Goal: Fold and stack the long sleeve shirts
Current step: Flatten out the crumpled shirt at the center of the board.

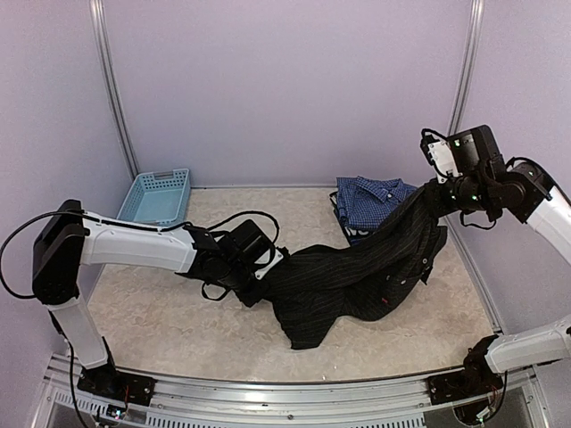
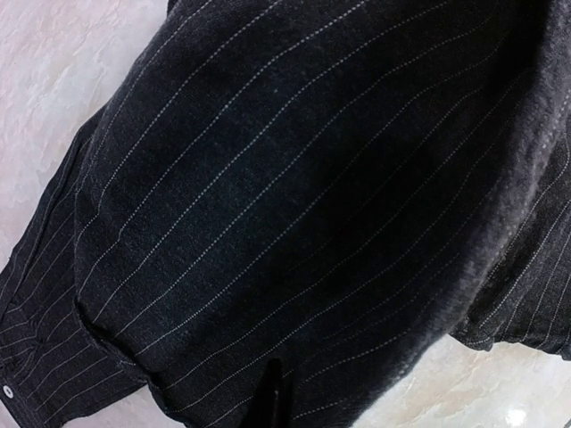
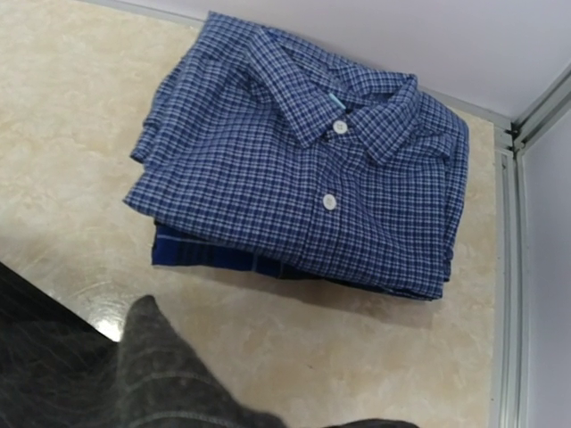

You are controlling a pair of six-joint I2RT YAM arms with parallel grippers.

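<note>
The black pinstriped shirt (image 1: 357, 267) hangs stretched between my two grippers, its middle and hem sagging onto the table. My left gripper (image 1: 266, 266) is low over the table, shut on the shirt's left end; the cloth (image 2: 294, 196) fills the left wrist view and hides the fingers. My right gripper (image 1: 437, 192) is raised at the right, shut on the other end, with the cloth (image 3: 89, 374) showing at the bottom of its view. The blue checked shirt (image 1: 375, 198) lies folded at the back right, collar and white buttons up (image 3: 312, 178).
A light blue plastic basket (image 1: 157, 196) stands at the back left. A darker blue folded cloth (image 3: 205, 254) lies under the checked shirt. Metal frame rails (image 3: 526, 125) and walls close off the back and right sides. Pale tabletop (image 1: 161, 303) shows in front of the left arm.
</note>
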